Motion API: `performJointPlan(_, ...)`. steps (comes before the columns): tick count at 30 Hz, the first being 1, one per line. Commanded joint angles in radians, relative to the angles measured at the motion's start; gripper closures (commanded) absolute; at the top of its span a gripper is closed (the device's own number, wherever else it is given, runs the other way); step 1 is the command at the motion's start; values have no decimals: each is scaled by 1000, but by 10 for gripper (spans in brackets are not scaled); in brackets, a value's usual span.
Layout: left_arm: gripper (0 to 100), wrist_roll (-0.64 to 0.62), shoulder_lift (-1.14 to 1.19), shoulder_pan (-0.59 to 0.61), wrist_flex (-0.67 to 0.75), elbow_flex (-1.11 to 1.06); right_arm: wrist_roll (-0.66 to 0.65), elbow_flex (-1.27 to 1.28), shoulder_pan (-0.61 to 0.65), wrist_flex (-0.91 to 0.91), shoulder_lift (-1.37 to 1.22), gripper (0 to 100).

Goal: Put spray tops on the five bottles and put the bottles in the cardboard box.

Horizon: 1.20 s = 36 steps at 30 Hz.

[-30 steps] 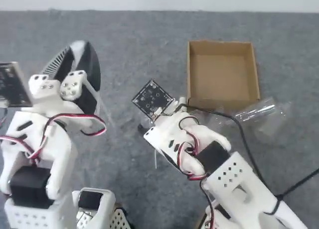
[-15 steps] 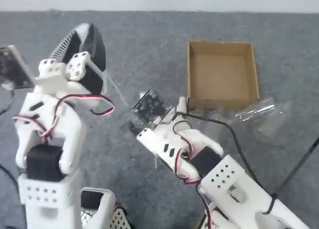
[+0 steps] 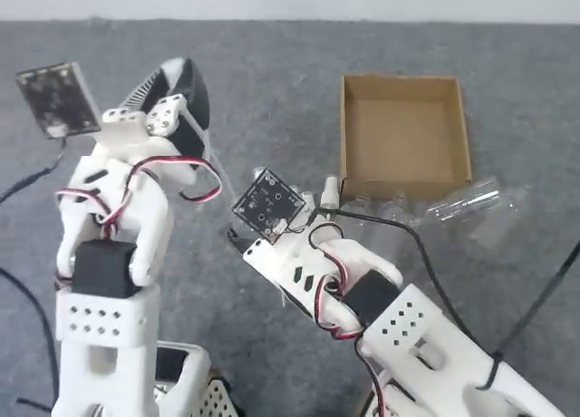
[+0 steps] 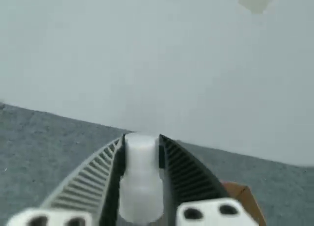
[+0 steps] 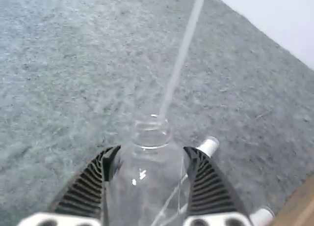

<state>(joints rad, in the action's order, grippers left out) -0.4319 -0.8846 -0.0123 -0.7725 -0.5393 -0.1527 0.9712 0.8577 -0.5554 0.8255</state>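
Note:
My left gripper (image 4: 141, 137) is shut on a white spray top (image 4: 141, 179), held high over the left of the carpet (image 3: 172, 77). The top's thin tube (image 3: 210, 163) hangs down toward the right arm (image 3: 317, 272). My right gripper (image 5: 149, 155) is shut on a clear bottle (image 5: 147, 177) with an open neck. The tube (image 5: 181, 54) comes down from above and its lower end meets that neck. The cardboard box (image 3: 403, 95) stands open at the far right.
More clear bottles (image 3: 462, 204) lie on the grey carpet just in front of the box, one with a white cap (image 3: 331, 192). Two white caps (image 5: 208, 146) lie near the held bottle. The box corner (image 4: 243, 194) lies beyond the left fingers.
The left arm has lowered and swung right and farther back with the spray top, bringing the tube over the bottle. The right arm shifted slightly left.

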Motion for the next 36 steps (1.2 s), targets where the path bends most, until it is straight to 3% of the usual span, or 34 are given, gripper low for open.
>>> performJointPlan(1,990,-8,-2,11,-21,4,11,-12,2,22,1,992)
performJointPlan(14,990,0,-9,-23,-153,-88,3,3,1,-35,81,991)
performJointPlan(18,990,40,-91,-46,-157,-142,17,41,-42,41,147,992)
performJointPlan(23,990,98,-216,-155,-158,-228,146,126,-62,203,160,992)
performJointPlan(32,983,127,-259,-207,-166,-288,153,216,-62,337,170,992)
performJointPlan(36,889,127,-261,-213,-189,-280,153,219,-62,335,170,992)
